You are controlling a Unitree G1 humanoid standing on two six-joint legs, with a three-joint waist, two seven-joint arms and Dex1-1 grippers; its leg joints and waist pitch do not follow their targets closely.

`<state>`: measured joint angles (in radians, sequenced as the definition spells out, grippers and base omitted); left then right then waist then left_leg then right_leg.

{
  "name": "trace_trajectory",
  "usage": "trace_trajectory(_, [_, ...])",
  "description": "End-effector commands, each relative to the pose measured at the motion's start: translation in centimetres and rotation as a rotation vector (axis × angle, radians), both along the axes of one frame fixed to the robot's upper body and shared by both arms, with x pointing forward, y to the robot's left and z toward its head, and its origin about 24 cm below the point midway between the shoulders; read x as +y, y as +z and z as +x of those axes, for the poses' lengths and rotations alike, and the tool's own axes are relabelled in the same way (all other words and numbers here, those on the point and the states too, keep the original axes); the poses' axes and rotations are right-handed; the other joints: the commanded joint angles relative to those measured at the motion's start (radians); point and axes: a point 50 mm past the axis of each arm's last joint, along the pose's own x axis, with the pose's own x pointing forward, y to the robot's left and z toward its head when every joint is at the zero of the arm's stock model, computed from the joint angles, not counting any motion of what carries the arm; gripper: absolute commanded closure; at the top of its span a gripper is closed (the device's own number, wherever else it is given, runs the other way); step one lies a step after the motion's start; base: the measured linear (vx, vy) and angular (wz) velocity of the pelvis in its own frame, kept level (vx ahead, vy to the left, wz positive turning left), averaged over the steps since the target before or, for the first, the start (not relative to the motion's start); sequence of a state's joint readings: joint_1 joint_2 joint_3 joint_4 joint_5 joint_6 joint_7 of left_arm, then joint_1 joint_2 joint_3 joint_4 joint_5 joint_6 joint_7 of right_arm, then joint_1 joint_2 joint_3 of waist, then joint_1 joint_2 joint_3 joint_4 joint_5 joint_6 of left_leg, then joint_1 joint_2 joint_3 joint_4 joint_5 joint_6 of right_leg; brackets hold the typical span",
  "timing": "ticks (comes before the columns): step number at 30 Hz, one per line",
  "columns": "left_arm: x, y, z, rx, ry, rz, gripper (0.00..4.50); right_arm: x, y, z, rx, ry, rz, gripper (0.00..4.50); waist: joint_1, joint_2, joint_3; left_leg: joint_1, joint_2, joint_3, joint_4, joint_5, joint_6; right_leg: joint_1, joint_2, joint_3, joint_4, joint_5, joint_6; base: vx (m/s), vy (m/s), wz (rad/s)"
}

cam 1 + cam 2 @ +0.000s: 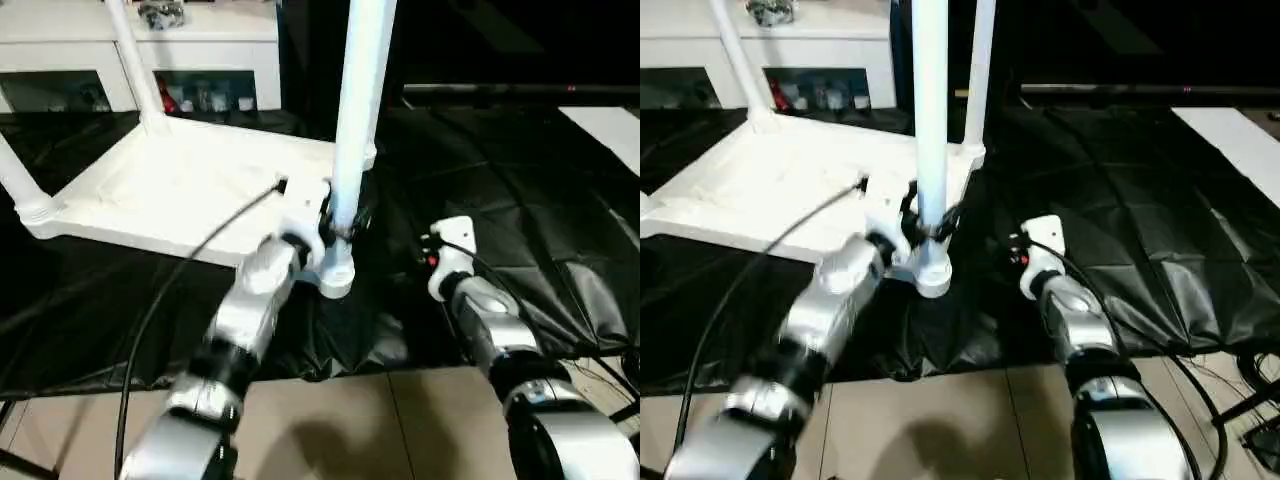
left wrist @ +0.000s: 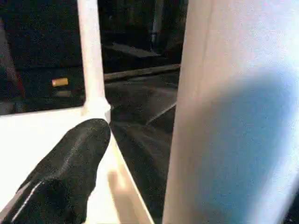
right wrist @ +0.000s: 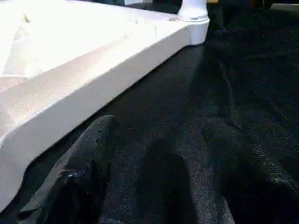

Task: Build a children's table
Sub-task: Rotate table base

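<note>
Trouble from here centres on the near corner of the white plastic square tabletop (image 1: 190, 190), which lies upside down on the crinkled black plastic sheet (image 1: 520, 230) spread over a table. Four long white tapered tube legs stand up from its round corner sockets; the nearest white leg (image 1: 358, 110) rises from the round white corner socket (image 1: 336, 278) closest to the robot.

The left pincer (image 1: 335, 225) is right at that leg, low down near the socket, with its jaws spread wide. In the left wrist view one black finger (image 2: 70, 172) sits beside the leg's broad white wall with a gap between, so I judge it brackets the leg without clamping it. The right pincer (image 3: 168, 177) hangs low over the black sheet just beside the tabletop's edge, parted and holding nothing.

Whether the near leg is fully seated cannot be told from these views. If it is only resting in the socket, a sideways nudge from the open left fingers could tip it or lever it out. Closing off-centre on a smooth, tapering tube risks the fingers sliding along it. Pushing down hard with no hold on the tabletop could make the light top skate on the slick sheet. The black cable (image 1: 190, 260) trailing along the left forearm passes close to the tabletop and might snag.
</note>
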<state>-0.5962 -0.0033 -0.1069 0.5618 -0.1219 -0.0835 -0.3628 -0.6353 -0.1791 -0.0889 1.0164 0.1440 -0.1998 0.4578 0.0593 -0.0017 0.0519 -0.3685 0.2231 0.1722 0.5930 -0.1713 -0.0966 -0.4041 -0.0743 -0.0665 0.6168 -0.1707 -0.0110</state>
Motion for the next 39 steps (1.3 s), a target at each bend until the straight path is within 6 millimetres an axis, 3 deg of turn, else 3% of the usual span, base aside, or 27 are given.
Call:
trace_trajectory(1, [0.1,0.5,-0.6,-0.017,-0.031,-0.044,0.05,-0.3,0.7,-0.2,-0.041,0.016,0.015,1.25,0.009,-0.006,-0.073,0.002,0.002,0.006,-0.059,-0.222,0.067,0.056,-0.052,0.032,-0.077,-0.212,-0.224,0.0,0.0,0.0])
trace_trajectory(4, [0.7,0.4,-2.3,-0.025,-0.09,-0.078,0.05,-0.3,1.0,-1.2,-0.07,0.078,0.02,1.25,0.016,-0.005,-0.071,0.0,0.01,0.004,-0.065,-0.215,0.076,0.058,-0.053,0.033,-0.074,-0.181,-0.222,0.0,0.0,0.0])
trace_trajectory(6, [1.8,0.0,-3.6,-0.018,-0.106,-0.074,0.05,-0.4,1.3,-1.9,-0.089,0.117,0.013,1.25,0.014,-0.001,-0.073,0.006,0.01,0.005,-0.065,-0.229,0.07,0.052,-0.05,0.034,-0.075,-0.191,-0.219,0.0,0.0,0.0])
trace_trajectory(9, [3.1,-0.5,-4.6,0.017,-0.102,-0.056,0.05,-0.6,1.6,-2.4,-0.106,0.131,0.005,1.25,0.01,0.001,-0.069,0.003,0.01,0.005,-0.069,-0.242,0.057,0.051,-0.046,0.035,-0.075,-0.196,-0.207,0.0,0.0,0.0])
trace_trajectory(13, [5.6,-0.8,-6.9,0.033,-0.107,-0.032,0.05,-1.4,2.3,-2.9,-0.127,0.12,-0.023,1.25,0.002,-0.001,-0.057,0.01,0.007,0.006,-0.076,-0.336,0.026,0.037,-0.044,0.036,-0.095,-0.379,-0.15,0.0,0.0,0.0])
trace_trajectory(14, [5.6,-0.8,-6.9,0.033,-0.107,-0.032,0.05,-1.4,2.3,-2.9,-0.127,0.12,-0.023,1.25,0.002,0.0,-0.057,0.011,0.007,0.006,-0.076,-0.338,0.023,0.036,-0.043,0.037,-0.097,-0.381,-0.137,0.0,0.0,0.0])
trace_trajectory(17, [8.4,-0.4,-7.9,0.032,0.074,-0.036,0.05,-1.9,2.4,-4.1,-0.104,0.074,-0.033,1.25,0.0,-0.005,-0.053,0.007,0.004,0.005,-0.079,-0.343,0.015,0.036,-0.04,0.037,-0.1,-0.408,-0.11,0.0,0.0,0.0])
trace_trajectory(19, [8.6,-0.4,-7.9,0.032,0.089,-0.036,0.05,-1.9,2.4,-4.2,-0.103,0.073,-0.033,1.25,0.0,-0.004,-0.053,0.008,0.003,0.005,-0.078,-0.344,0.014,0.035,-0.039,0.037,-0.104,-0.426,-0.095,0.0,0.0,0.0])
trace_trajectory(20, [10.4,0.0,-8.5,0.013,0.272,-0.035,0.05,-1.5,2.3,-5.9,-0.099,0.061,-0.033,1.25,0.001,-0.006,-0.053,0.004,0.004,0.004,-0.078,-0.328,0.013,0.037,-0.038,0.038,-0.103,-0.413,-0.079,0.0,0.0,0.0])
trace_trajectory(25, [12.0,-0.7,-10.4,0.032,0.478,0.013,0.05,-0.8,2.7,-8.0,-0.117,0.002,-0.006,1.25,-0.008,-0.007,-0.051,-0.004,0.002,-0.001,-0.084,-0.337,0.015,0.034,-0.035,0.035,-0.108,-0.446,-0.035,0.0,0.0,0.0])
trace_trajectory(27, [12.0,-1.0,-10.8,0.039,0.504,0.012,0.05,-0.7,2.7,-8.3,-0.113,-0.013,0.009,1.25,-0.009,-0.006,-0.05,0.002,0.001,0.0,-0.082,-0.356,0.014,0.026,-0.034,0.036,-0.113,-0.47,-0.026,0.0,0.0,0.0])
trace_trajectory(29, [12.1,-1.3,-11.4,0.045,0.546,0.005,0.05,-0.7,2.6,-8.7,-0.1,-0.028,0.021,1.25,-0.014,-0.009,-0.043,0.018,-0.001,-0.003,-0.084,-0.462,0.0,0.019,-0.033,0.03,-0.127,-0.605,0.012,0.0,0.0,0.0])
trace_trajectory(30, [12.1,-1.3,-11.4,0.045,0.546,0.005,0.05,-0.7,2.6,-8.7,-0.1,-0.028,0.021,1.25,-0.019,-0.007,-0.041,0.035,-0.006,-0.007,-0.081,-0.536,-0.006,0.014,-0.029,0.021,-0.14,-0.692,0.038,0.0,0.0,0.0])
trace_trajectory(31, [11.8,-1.4,-11.6,0.053,0.562,0.015,0.05,-0.5,2.6,-9.0,-0.099,-0.019,-0.004,1.25,-0.025,-0.005,-0.035,0.062,-0.008,-0.01,-0.076,-0.613,-0.003,0.007,-0.018,0.004,-0.154,-0.754,0.044,0.0,0.0,0.0])
trace_trajectory(33, [11.7,-1.3,-11.6,0.052,0.574,0.023,0.05,-0.4,2.7,-9.1,-0.094,-0.018,-0.015,1.25,-0.036,-0.007,-0.027,0.092,-0.01,-0.012,-0.073,-0.678,0.016,0.013,-0.004,-0.025,-0.176,-0.78,0.039,0.0,0.0,0.0])
trace_trajectory(34, [11.7,-1.2,-11.5,0.05,0.578,0.025,0.05,-0.3,2.8,-9.1,-0.093,-0.018,-0.017,1.25,-0.052,-0.004,-0.012,0.112,-0.007,-0.017,-0.074,-0.753,0.021,0.019,0.013,-0.064,-0.191,-0.787,0.045,0.0,0.0,0.0])
trace_trajectory(35, [11.7,-1.1,-11.4,0.048,0.584,0.026,0.05,-0.3,3.0,-9.0,-0.097,-0.015,-0.023,1.25,-0.057,0.005,-0.011,0.122,0.0,-0.021,-0.08,-0.789,0.024,0.03,0.013,-0.081,-0.195,-0.768,0.045,0.04,0.019,-0.24])
trace_trajectory(36, [11.7,-1.0,-11.3,0.049,0.588,0.027,0.05,-0.2,3.1,-8.9,-0.099,-0.01,-0.024,1.25,-0.068,0.014,-0.009,0.073,0.027,-0.038,-0.122,-0.838,0.022,0.1,0.001,-0.082,-0.129,-0.669,0.045,0.009,0.021,-0.35])
trace_trajectory(37, [11.8,-1.0,-11.3,0.048,0.59,0.026,0.05,-0.2,3.1,-8.9,-0.099,-0.01,-0.023,1.25,-0.061,0.025,0.001,0.028,0.065,-0.046,-0.194,-0.933,0.021,0.155,-0.011,-0.053,0.0,-0.523,0.024,0.009,0.021,-0.35])
trace_trajectory(38, [11.8,-0.9,-11.2,0.048,0.593,0.024,0.05,-0.2,3.1,-8.8,-0.099,-0.011,-0.022,1.25,-0.031,0.021,-0.009,-0.001,0.027,-0.04,-0.183,-0.912,0.049,0.179,-0.024,-0.016,0.039,-0.444,0.015,0.0,0.0,0.0])
trace_trajectory(39, [11.8,-0.9,-11.3,0.046,0.597,0.021,0.05,-0.1,3.3,-8.7,-0.099,-0.004,-0.024,1.25,-0.04,-0.02,-0.014,-0.028,-0.02,-0.045,-0.135,-0.789,0.104,0.183,-0.049,0.002,-0.027,-0.598,0.055,0.046,-0.022,0.39])
